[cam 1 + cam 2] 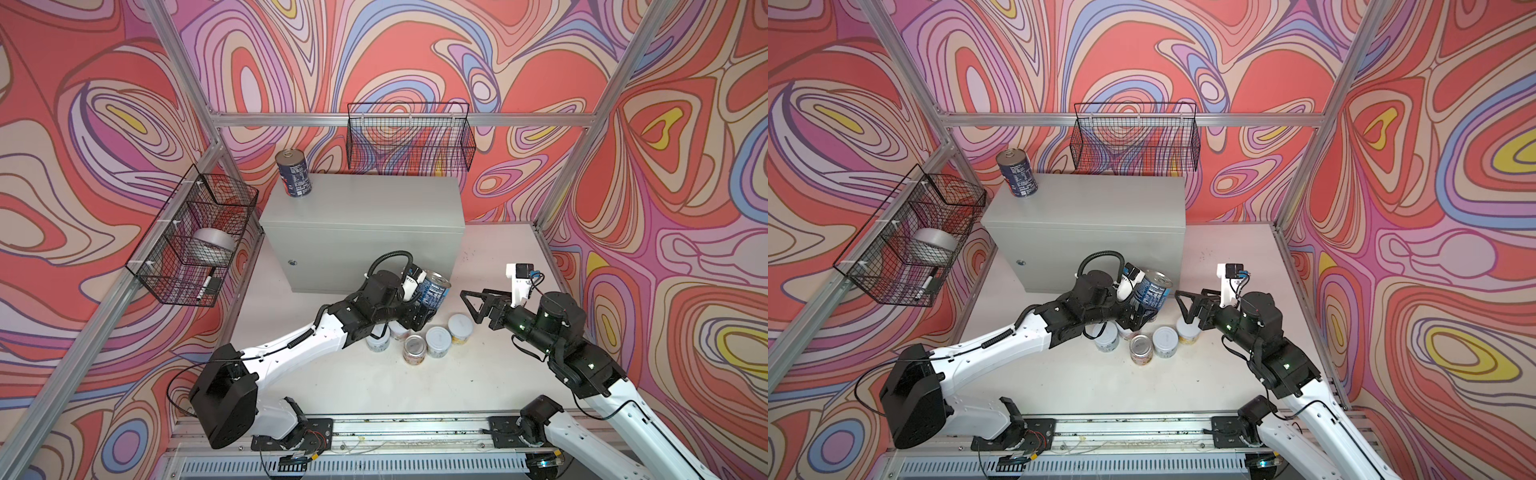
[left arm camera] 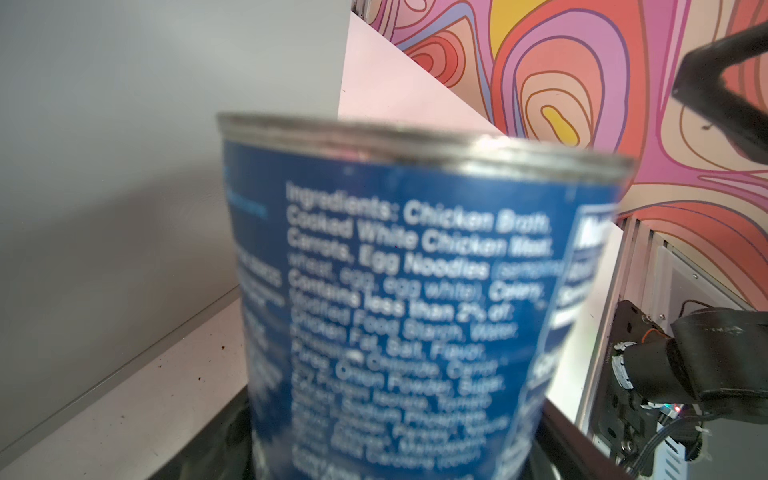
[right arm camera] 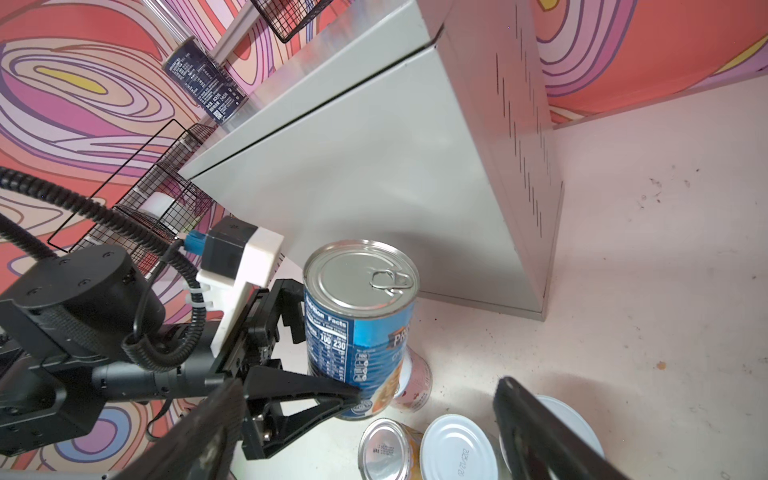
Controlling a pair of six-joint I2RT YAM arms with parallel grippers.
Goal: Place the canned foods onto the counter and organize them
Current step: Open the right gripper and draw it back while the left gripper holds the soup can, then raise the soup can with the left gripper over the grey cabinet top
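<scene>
My left gripper (image 1: pixel 420 312) is shut on a tall blue-labelled can (image 1: pixel 435 288) (image 3: pixel 359 328), holding it tilted above the tabletop, just in front of the counter (image 1: pixel 361 208). In the left wrist view that can (image 2: pixel 395 291) fills the frame. A second tall dark-blue can (image 1: pixel 294 172) (image 1: pixel 1016 172) stands on the counter's far left corner. Several short cans (image 1: pixel 438 340) with silver tops stand grouped on the table below the held can; some are partly hidden under my left arm. My right gripper (image 1: pixel 471 308) hangs open and empty to the right of the held can, above a pale can (image 1: pixel 460 328).
A black wire basket (image 1: pixel 195 237) on the left wall holds a grey tape roll (image 1: pixel 212 245) and a marker (image 1: pixel 205 286). Another wire basket (image 1: pixel 409 137) hangs on the back wall behind the counter. White tabletop (image 1: pixel 498 249) lies right of the counter.
</scene>
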